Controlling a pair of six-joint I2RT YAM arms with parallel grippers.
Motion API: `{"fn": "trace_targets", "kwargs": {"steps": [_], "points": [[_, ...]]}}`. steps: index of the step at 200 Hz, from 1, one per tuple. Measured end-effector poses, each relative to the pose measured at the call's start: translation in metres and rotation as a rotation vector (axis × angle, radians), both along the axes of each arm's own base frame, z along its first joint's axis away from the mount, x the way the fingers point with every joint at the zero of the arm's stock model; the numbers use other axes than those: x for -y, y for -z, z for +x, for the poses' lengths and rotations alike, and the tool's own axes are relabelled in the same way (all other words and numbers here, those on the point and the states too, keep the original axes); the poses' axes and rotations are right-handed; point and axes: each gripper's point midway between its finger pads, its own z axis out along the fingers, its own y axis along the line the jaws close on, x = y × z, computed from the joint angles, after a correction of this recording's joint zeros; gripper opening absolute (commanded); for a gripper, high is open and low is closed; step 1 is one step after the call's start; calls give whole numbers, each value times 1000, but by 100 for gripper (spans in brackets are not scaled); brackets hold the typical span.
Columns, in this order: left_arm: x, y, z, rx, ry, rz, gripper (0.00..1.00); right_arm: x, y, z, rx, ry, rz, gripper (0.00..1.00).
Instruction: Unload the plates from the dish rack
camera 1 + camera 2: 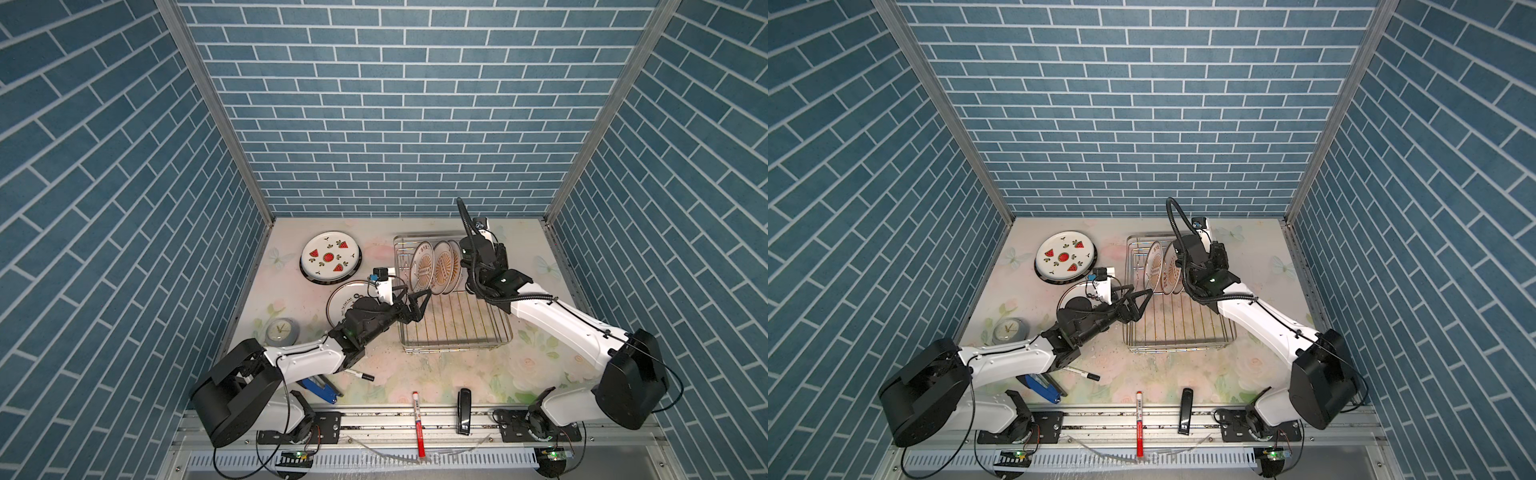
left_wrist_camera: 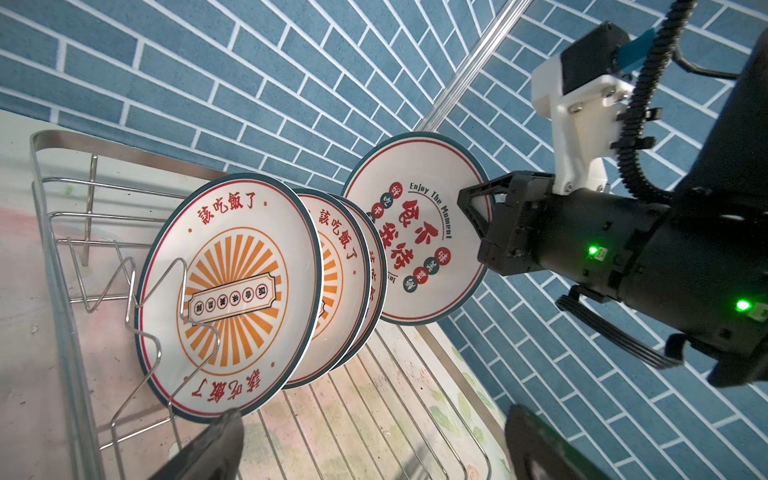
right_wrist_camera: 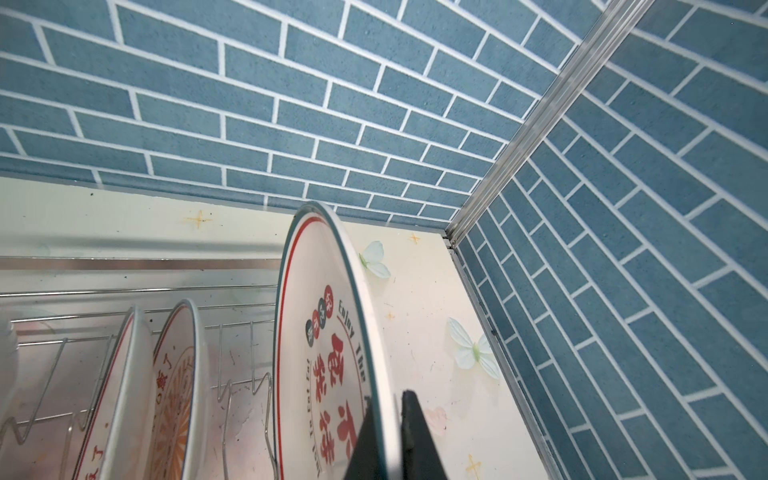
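Observation:
The dish rack [image 1: 457, 345] [image 2: 124, 150] is a silver wire basket right of centre. Three sunburst plates [image 1: 424, 270] [image 2: 232, 291] stand upright in its far end. My right gripper [image 3: 390, 411] [image 2: 473, 208] is shut on the rim of a red-character plate [image 2: 415, 232] [image 3: 320, 332], holding it upright and raised beside the standing ones. My left gripper [image 1: 422, 305] [image 1: 1144, 301] [image 2: 374, 419] is open at the rack's left side, with nothing between its fingers. A watermelon plate [image 1: 330, 258] lies on a dark-rimmed one at the back left. Another plate [image 1: 343, 297] lies partly under the left arm.
A small grey clock [image 1: 281, 331] sits left of the left arm. A black marker [image 1: 360, 374] and a blue tool [image 1: 320, 388] lie near the left arm's base. A red pen [image 1: 417, 424] and a black device [image 1: 464, 411] lie at the front edge.

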Motion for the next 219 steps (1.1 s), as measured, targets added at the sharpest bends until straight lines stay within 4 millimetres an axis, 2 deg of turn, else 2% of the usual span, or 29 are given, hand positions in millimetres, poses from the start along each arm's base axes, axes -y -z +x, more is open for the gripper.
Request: {"fn": "trace_targets", "kwargs": {"steps": [72,108,147,187,219], "points": [[0,0,0,3,1,2,100,16,-34,-29,119,-35,118,2],[1,0,0,3,5,0,100,24,-40,-41,160,-50,161,2],[5,2,-1,-2,25,4,100,15,-41,-55,166,-177,266,2],[3,0,-1,-1,17,4,100,11,-58,-68,204,-258,361,1],[0,-8,-1,11,1,-13,100,13,-66,-74,227,-275,394,1]]}}
